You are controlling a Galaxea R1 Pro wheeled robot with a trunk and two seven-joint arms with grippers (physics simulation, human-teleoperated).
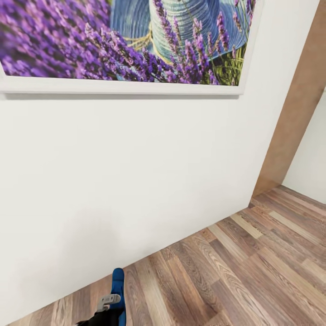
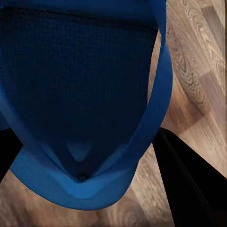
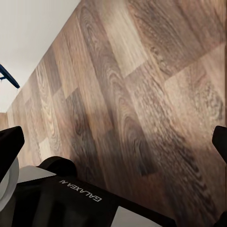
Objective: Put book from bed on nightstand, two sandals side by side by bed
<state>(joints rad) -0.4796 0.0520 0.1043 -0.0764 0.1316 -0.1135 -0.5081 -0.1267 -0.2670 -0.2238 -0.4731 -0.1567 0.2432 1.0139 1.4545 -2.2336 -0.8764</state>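
My left gripper [image 1: 107, 307] is shut on one bright blue sandal [image 1: 118, 286], which sticks up from it low in the head view, just above the wood floor. In the left wrist view the sandal [image 2: 80, 85] is very close, its sole and thin toe strap between the black fingers [image 2: 189, 179]. My right gripper [image 3: 113, 146] is open over bare floor planks, with nothing between its black fingertips [image 3: 9, 146]. The book, the bed and the nightstand are out of view.
A white wall [image 1: 113, 172] stands close ahead, with a large lavender picture [image 1: 127, 40] hung high. A light-brown door [image 1: 296, 108] is at the right. Grey-brown plank floor [image 1: 244, 271] runs right and forward. My black base [image 3: 71, 198] lies under the right gripper.
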